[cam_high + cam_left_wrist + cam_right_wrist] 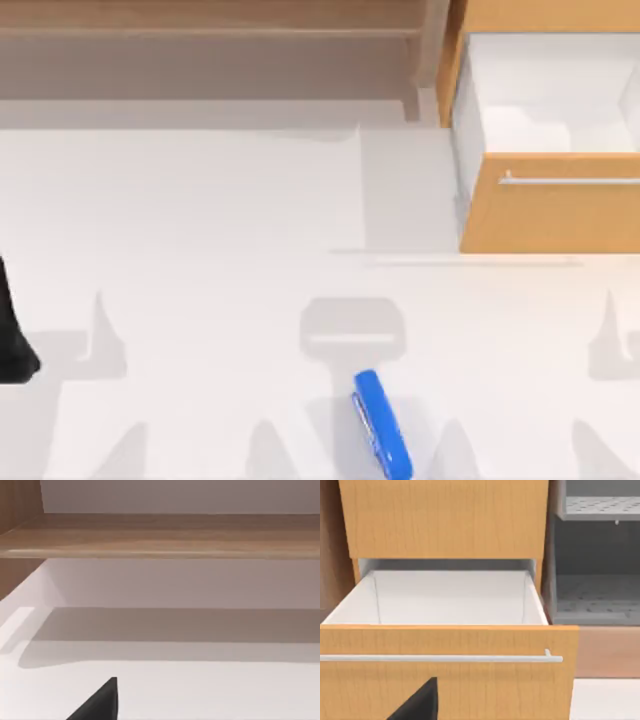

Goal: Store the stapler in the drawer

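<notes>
A white tabletop (200, 200) carries an orange-brown wooden drawer (550, 215) with a white interior, pulled open. The small bright blue stapler (382, 425) lies flat, well apart from the left tool (15, 340); whether either tool's fingers are apart cannot be told.

The drawer (445, 680) has a light orange-brown wood-grain front with a smooth matt finish, plain white smooth inner walls, and a thin silver metal-looking bar handle (440, 658) across its front. The shelf unit (160, 535) is a duller brown wood with a fine lengthwise grain, also matt, and the table (200, 220) is a smooth, matt white surface. The stapler (383, 424) looks like glossy bright blue plastic with a thin silver-grey strip along its side.
</notes>
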